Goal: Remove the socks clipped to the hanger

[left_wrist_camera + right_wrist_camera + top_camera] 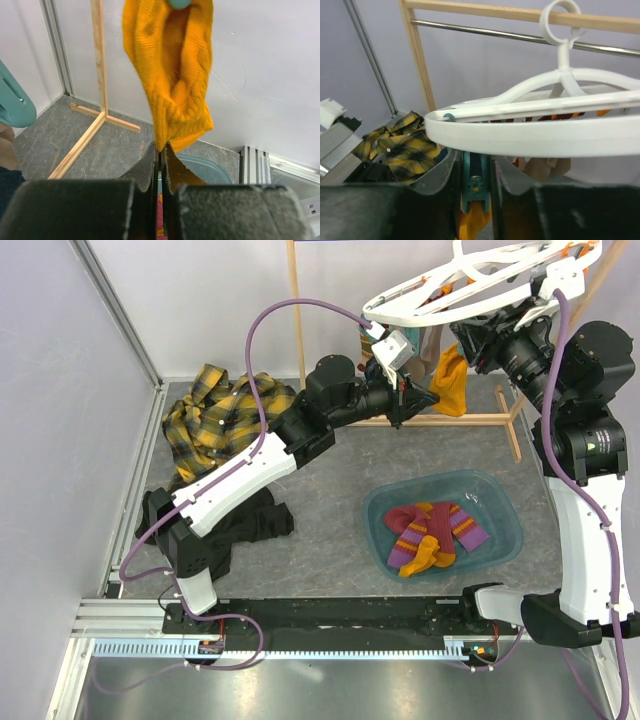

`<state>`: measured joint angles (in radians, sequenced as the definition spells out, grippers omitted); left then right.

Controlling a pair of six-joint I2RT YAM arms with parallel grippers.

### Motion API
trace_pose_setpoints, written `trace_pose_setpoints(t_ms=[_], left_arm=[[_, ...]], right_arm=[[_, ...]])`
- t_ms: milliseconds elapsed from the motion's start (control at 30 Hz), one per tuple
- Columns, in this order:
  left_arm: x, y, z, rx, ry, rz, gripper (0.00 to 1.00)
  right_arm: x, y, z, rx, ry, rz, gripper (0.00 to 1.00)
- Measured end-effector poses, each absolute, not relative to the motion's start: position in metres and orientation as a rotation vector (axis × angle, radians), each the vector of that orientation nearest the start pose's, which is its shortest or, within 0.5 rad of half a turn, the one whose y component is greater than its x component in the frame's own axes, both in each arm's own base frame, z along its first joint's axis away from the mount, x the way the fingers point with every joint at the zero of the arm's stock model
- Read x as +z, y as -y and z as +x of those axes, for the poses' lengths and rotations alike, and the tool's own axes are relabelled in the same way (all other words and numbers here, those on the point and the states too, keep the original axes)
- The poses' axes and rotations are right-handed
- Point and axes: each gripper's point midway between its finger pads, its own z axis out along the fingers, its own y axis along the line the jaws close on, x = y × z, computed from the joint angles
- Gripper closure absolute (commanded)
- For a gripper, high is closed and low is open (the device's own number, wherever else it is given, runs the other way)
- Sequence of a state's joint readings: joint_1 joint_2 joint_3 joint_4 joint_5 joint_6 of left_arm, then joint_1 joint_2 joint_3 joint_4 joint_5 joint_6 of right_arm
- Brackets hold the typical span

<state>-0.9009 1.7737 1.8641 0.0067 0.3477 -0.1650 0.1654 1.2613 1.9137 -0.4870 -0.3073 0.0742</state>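
Yellow sock (170, 75) held below the hanger (530, 137)
Its tip is gripped by the left claw (160, 150); a clip (474, 187) is flanked by the right claw (474, 170), grip unclear

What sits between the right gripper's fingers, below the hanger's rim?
A teal clip fills that gap, with the mustard sock hanging beneath it, seen in the right wrist view.

Teal clip (476, 192) between the fingers of the right tool (474, 170), just under the white hanger (545, 142), mustard sock (470, 225) below.
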Motion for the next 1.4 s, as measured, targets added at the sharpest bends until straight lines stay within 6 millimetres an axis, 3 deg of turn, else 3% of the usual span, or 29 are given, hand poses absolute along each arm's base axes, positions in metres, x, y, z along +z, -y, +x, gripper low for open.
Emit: trace_pose_setpoints(t_ms=[67,133,233,267,333,467,533,667,767,867,1000,1267,1400], left_arm=[[0.435,0.473,0.290,-1.105,-1.345,0.840,0.98],[0.434,0.473,0.290,-1.105,-1.350,0.841,0.98],[0.433,0.473,0.290,-1.105,-1.355,0.842,0.98],[0.433,0.473,0.290,-1.105,-1.356,0.842,0.98],[0.433,0.473,0.290,-1.106,-1.357,0.842,0.98],[0.431,0.474,0.289,-1.117,-1.364,0.838,0.98],[0.423,0.473,0.288,-1.120,-1.382,0.839,0.98],[0.391,0.470,0.284,-1.126,-1.452,0.855,0.98],[0.361,0.468,0.278,-1.135,-1.509,0.872,0.98],[0.329,0.464,0.267,-1.138,-1.572,0.893,0.98],[0.286,0.459,0.237,-1.158,-1.636,0.940,0.98],[0.217,0.464,0.161,-1.207,-1.735,1.065,0.94],[0.205,0.470,0.147,-1.224,-1.753,1.070,0.59]], right_arm=[[0.561,-0.107,0.330,0.390,-1.390,-0.300,0.88],[0.561,-0.103,0.331,0.370,-1.389,-0.284,0.89],[0.563,-0.100,0.330,0.361,-1.386,-0.277,0.83],[0.563,-0.100,0.329,0.361,-1.385,-0.277,0.72],[0.563,-0.100,0.328,0.360,-1.384,-0.277,0.62],[0.558,-0.100,0.324,0.365,-1.393,-0.274,0.68],[0.554,-0.099,0.321,0.370,-1.399,-0.272,0.64],[0.548,-0.098,0.316,0.381,-1.409,-0.257,0.28],[0.539,-0.097,0.312,0.385,-1.424,-0.248,0.17],[0.528,-0.095,0.305,0.386,-1.446,-0.228,0.10],[0.520,-0.091,0.290,0.391,-1.448,-0.209,0.02],[0.509,-0.082,0.245,0.408,-1.413,-0.172,0.02],[0.508,-0.081,0.229,0.426,-1.391,-0.159,0.02]])
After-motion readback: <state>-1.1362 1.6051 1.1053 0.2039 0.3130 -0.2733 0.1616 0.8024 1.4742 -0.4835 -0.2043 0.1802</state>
